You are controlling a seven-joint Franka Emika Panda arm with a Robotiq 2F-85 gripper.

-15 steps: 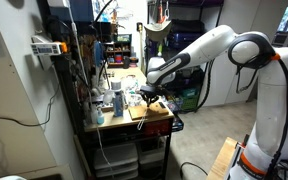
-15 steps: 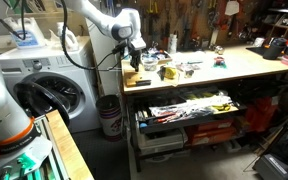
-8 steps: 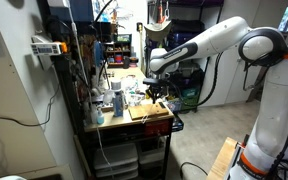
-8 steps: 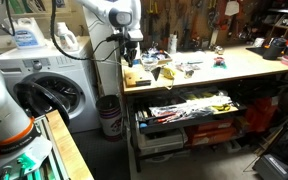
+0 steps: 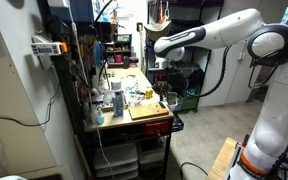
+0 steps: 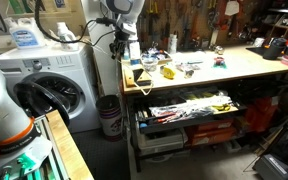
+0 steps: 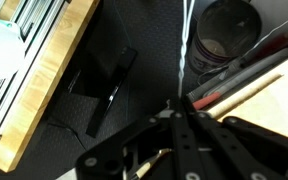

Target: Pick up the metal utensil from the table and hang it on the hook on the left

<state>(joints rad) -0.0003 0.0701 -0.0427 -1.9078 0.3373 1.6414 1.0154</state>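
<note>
My gripper (image 5: 164,64) hangs raised just off the edge of the table (image 5: 152,124), beside the tan board (image 5: 147,112). In the other exterior view the gripper (image 6: 132,38) is just left of the table's left end (image 6: 144,84), higher than its top. In the wrist view the gripper's (image 7: 174,106) fingers are closed together on the metal utensil (image 7: 187,45), a thin silvery wire that runs straight away from the fingertips. The utensil dangles below the gripper, clear of the table top. I cannot pick out the hook in any view.
A washing machine (image 6: 54,90) and a round bin (image 6: 109,115) stand beside the table. An open drawer of tools (image 6: 189,105) juts from its front. Bottles (image 5: 117,100) and clutter cover the top. A shelf (image 7: 54,70) and the bin (image 7: 229,30) lie below.
The gripper has risen from the tan board to well above the height of the table top over the last second, carrying the utensil up with it.
</note>
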